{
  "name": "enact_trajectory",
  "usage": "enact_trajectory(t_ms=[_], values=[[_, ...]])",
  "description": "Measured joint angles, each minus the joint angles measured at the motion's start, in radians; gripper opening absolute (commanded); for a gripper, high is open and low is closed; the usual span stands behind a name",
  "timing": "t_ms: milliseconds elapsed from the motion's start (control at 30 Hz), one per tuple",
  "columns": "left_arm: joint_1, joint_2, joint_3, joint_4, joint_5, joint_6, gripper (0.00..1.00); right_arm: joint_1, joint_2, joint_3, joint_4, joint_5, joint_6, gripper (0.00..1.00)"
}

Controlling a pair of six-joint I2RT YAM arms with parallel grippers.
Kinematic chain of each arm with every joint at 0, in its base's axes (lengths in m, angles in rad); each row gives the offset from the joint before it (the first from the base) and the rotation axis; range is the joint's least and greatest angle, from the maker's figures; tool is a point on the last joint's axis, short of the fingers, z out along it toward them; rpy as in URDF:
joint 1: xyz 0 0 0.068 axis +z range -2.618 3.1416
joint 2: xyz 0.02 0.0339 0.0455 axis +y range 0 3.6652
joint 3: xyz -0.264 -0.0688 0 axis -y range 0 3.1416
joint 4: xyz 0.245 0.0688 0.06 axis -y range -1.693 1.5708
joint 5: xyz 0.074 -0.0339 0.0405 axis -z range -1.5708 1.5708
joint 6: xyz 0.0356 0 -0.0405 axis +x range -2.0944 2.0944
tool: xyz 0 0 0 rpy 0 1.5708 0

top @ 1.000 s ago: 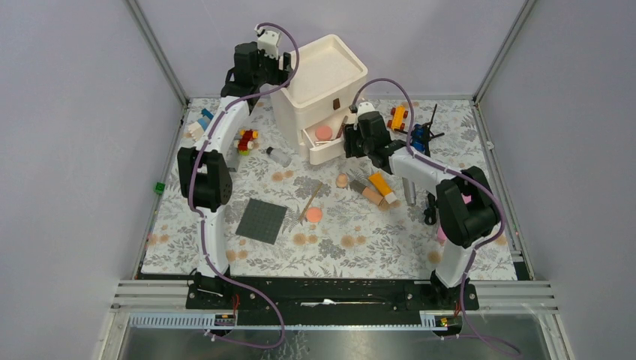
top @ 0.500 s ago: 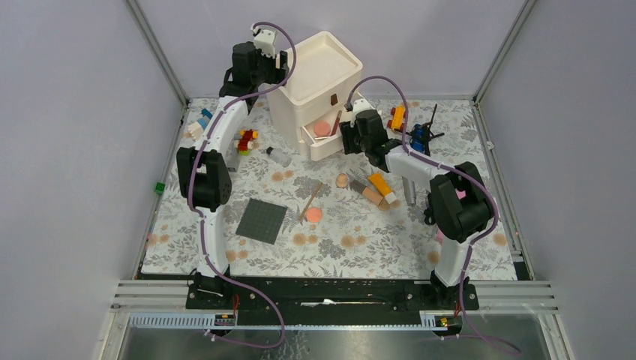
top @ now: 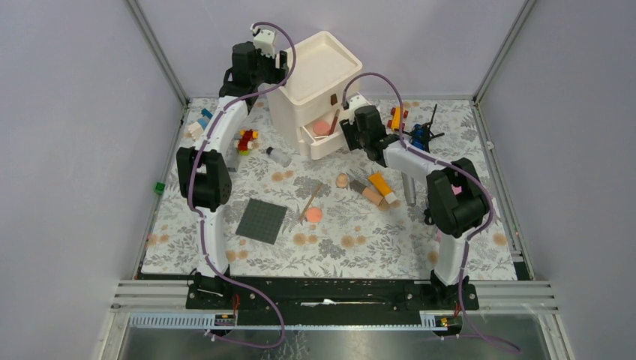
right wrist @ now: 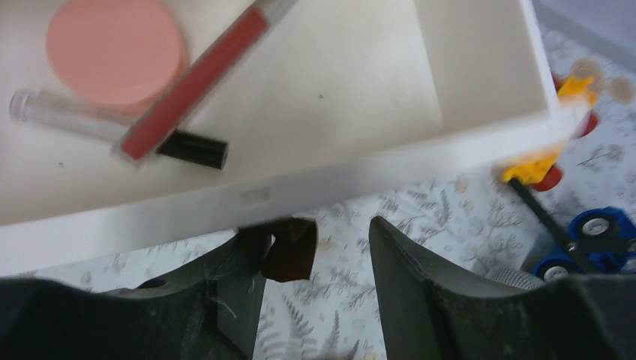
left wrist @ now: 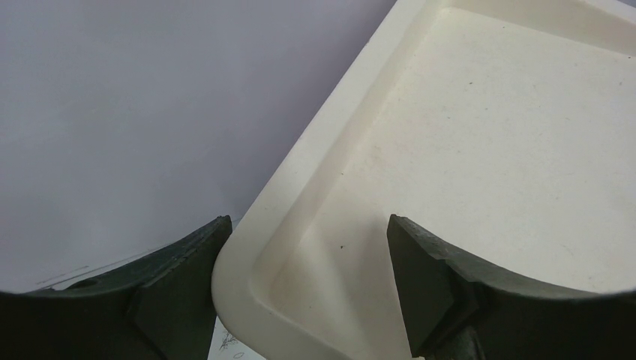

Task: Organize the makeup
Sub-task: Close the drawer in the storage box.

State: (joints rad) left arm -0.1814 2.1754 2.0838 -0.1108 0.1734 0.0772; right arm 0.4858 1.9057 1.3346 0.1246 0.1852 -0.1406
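Well, your right claw (right wrist: 315,236) straddles the drawer handle (right wrist: 289,249), jaws part-open and gripping nothing (likely to push it shut); the pink disc (right wrist: 116,46) and gloss tube (right wrist: 196,81) lie just beyond it.

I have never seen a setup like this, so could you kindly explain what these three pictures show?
These are two robot arms bolted at the near edge of a table with a floral cloth. The wide picture looks down from above. The other two come from a camera on each wrist, so the dark shapes at the bottom are that arm's own claw. The left claw is open, straddling a top-tray corner of the cream drawer unit. The right claw is open around the brown handle of the pulled-out drawer, which holds a salmon-pink round disc, a red lip-gloss tube and a clear black-capped tube. On the cloth lie an orange tube, a silver-grey tube, another pink disc, a dark grey square plate and toy bricks. Neither claw visibly grips anything.
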Motion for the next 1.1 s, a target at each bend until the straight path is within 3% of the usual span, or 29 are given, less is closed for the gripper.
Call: enact_trajectory(t_ms=[167, 467, 1100], values=[[0.001, 0.000, 0.000, -0.001, 0.002, -0.002, 0.75, -0.020, 0.082, 0.134, 0.052, 0.010, -0.008, 0.57], [0.001, 0.000, 0.000, -0.001, 0.013, -0.002, 0.75, -0.017, 0.140, 0.186, 0.072, 0.004, -0.008, 0.58], [0.006, 0.000, 0.000, -0.001, 0.031, 0.000, 0.75, -0.055, 0.249, 0.148, 0.425, -0.173, 0.178, 0.68]])
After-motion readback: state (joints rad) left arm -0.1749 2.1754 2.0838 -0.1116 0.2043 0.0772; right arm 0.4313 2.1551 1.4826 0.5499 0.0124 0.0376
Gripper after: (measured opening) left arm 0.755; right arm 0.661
